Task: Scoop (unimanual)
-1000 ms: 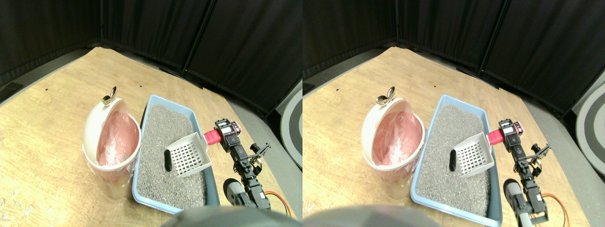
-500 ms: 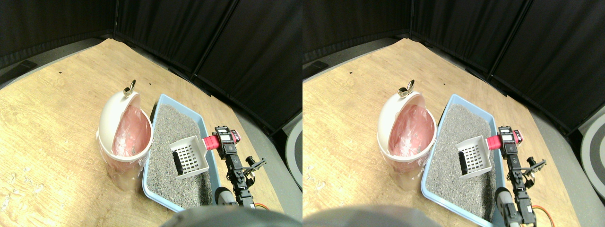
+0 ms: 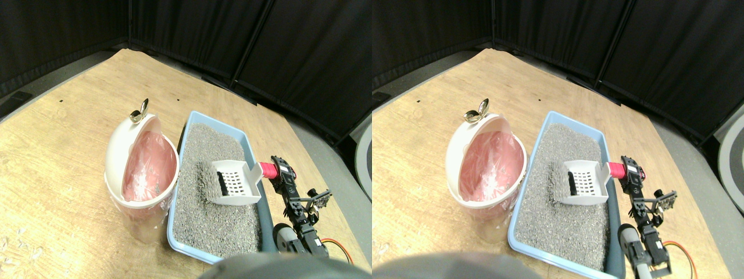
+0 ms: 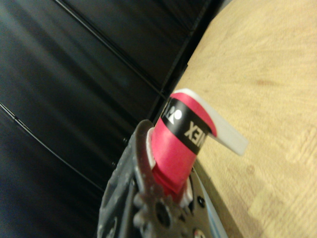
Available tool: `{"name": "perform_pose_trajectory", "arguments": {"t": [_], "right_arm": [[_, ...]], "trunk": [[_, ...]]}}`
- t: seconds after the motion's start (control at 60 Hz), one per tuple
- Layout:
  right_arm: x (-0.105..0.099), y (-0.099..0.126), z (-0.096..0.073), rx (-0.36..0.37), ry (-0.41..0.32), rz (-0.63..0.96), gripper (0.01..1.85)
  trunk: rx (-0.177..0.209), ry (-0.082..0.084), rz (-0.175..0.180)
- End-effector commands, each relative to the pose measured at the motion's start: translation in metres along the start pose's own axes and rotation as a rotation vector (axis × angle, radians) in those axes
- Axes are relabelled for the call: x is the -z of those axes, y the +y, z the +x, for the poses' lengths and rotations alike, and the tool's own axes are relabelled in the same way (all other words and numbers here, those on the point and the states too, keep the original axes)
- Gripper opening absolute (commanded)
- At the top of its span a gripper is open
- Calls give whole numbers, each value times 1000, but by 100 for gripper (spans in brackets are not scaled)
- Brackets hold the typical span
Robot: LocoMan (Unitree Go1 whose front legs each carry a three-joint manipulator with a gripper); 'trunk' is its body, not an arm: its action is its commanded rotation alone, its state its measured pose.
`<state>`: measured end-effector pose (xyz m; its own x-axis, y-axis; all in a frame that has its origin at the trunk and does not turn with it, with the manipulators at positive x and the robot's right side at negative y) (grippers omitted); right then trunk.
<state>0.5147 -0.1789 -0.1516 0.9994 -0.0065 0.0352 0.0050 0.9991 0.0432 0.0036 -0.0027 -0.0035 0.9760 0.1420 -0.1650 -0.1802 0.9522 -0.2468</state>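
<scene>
Now my right gripper (image 3: pixel 278 173) is clamped on the scoop's red-wrapped handle (image 3: pixel 268 170), holding the slotted white scoop (image 3: pixel 233 182) low in the litter tray (image 3: pixel 185 132). Its mouth faces the lined bin (image 3: pixel 139 168), so the dark lump (image 3: pixel 221 183) sits inside while litter (image 3: pixel 204 178) piles ahead.

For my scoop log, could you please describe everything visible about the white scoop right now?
The white scoop looks like plastic, with raised side walls and a slotted grid floor. Its handle is wrapped in red and runs to the right hand. It sits over the grey litter in the blue tray, front edge pushed into a ridge of litter, with a dark lump inside.
</scene>
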Motion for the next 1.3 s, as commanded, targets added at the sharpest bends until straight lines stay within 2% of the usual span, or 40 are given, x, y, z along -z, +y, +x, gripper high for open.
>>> {"name": "perform_pose_trajectory", "arguments": {"t": [0.017,0.217,0.3,0.4,0.483,0.567,0.633,0.65,0.867,1.3], "right_arm": [[-16,3,4,-52,-108,109,6],[-21,-12,5,-38,-182,198,6],[-20,-17,5,-12,-234,298,6],[-18,-19,5,6,-252,351,6],[-15,-21,6,32,-267,477,6],[-14,-22,7,42,-267,561,6],[-15,-23,7,43,-265,568,6],[-15,-24,7,49,-259,612,6],[-17,-24,8,66,-244,699,6],[-19,-13,2,86,-219,719,6]], "trunk": [[11,-26,-7],[30,-41,3],[34,-46,6],[37,-50,9],[40,-55,10],[42,-61,12],[43,-59,12],[44,-57,12],[46,-59,13],[46,-61,15]]}}
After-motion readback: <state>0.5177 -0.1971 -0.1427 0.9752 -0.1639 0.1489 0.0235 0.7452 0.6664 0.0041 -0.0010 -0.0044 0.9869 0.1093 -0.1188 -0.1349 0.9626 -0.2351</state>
